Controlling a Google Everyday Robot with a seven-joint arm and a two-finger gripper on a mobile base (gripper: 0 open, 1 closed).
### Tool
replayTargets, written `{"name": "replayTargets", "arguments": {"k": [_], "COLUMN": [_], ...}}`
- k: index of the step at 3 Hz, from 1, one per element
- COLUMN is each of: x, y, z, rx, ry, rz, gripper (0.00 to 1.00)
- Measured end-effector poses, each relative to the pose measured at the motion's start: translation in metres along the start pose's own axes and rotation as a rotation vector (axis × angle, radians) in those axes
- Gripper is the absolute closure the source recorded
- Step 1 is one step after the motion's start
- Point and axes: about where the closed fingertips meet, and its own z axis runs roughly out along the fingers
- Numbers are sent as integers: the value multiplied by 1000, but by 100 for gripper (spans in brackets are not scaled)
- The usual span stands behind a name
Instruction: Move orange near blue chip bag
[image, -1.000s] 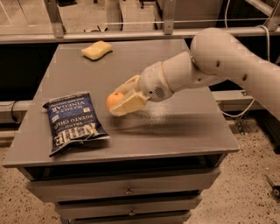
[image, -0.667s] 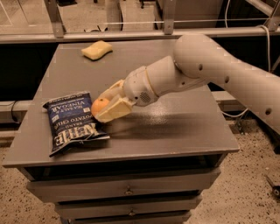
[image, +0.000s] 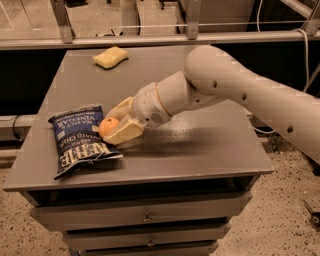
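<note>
Gripper (image: 115, 128) low over the 9 o'clock side of table (image: 210, 150), 2 fingers opening around orange (image: 106, 126). Orange at the 3 o'clock edge of blue chip bag (image: 79, 142), touching or just above it, cannot tell. Fruit likely light, firm, smooth-skinned, rolls if dropped, so hold at widest girth. Bag crinkly, may slide. Sponge (image: 110, 56) at 12 o'clock, well apart.

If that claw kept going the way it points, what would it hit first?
Likely the blue chip bag, right ahead of the gripper opening around the orange; its height is hard to judge.
</note>
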Motion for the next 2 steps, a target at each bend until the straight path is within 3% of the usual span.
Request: {"name": "replayTargets", "arguments": {"k": [1, 2], "x": [3, 2], "y": [-5, -6], "z": [-4, -6], "rx": [23, 29], "ry": [15, 17], "rz": [-27, -44], "gripper": [12, 0]}}
